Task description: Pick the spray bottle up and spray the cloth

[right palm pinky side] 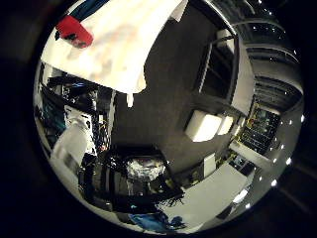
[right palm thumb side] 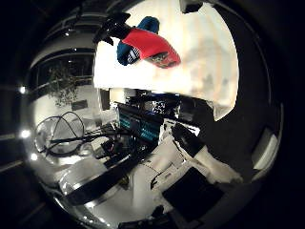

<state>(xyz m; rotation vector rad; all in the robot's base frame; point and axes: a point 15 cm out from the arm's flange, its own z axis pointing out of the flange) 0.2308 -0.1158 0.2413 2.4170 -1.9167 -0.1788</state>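
Red spray bottle (right palm thumb side: 145,47), one, on one white table (right palm thumb side: 205,62).

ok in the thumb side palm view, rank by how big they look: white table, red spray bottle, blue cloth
1. white table, by far the largest.
2. red spray bottle.
3. blue cloth, though the red bottle covers part of it, so their true order is unsure.
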